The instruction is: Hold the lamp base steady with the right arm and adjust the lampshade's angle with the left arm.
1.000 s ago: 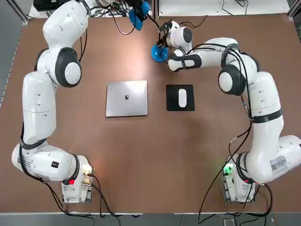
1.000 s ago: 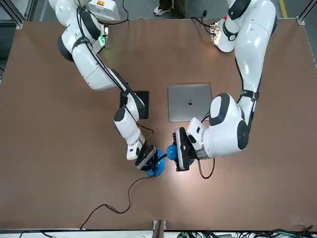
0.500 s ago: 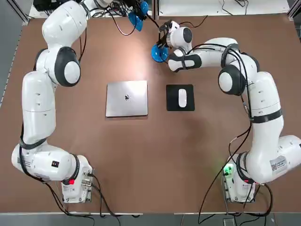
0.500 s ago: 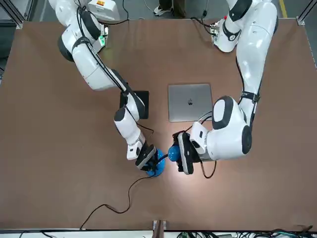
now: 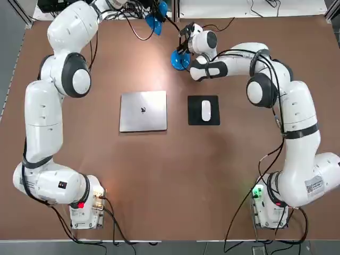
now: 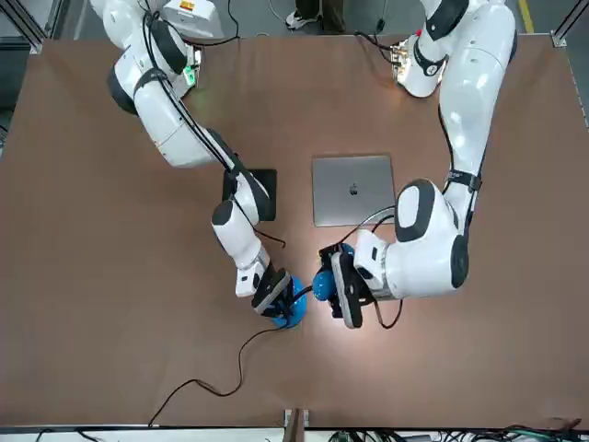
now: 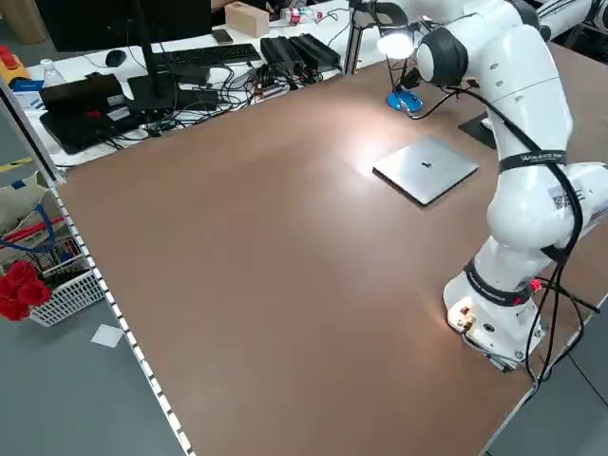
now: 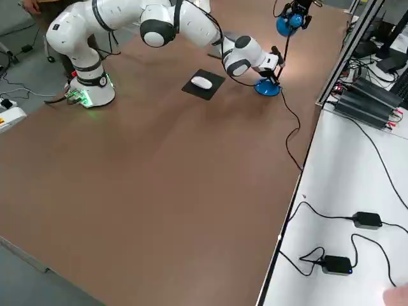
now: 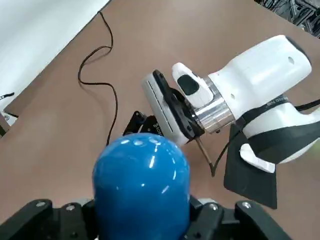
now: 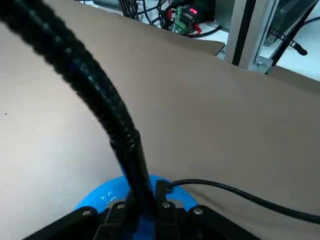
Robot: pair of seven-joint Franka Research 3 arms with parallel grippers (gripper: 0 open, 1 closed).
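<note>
R hand shut on black ribbed gooseneck over glossy blue disc base; L hand shut w/ blue rounded shade between fingers, apparently gripped.

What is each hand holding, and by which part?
The left hand grips the lampshade around its blue body; the right hand holds the lamp base at its gooseneck's foot.

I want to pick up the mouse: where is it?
In the top view, the white mouse sits on the black mousepad, right of the laptop.
</note>
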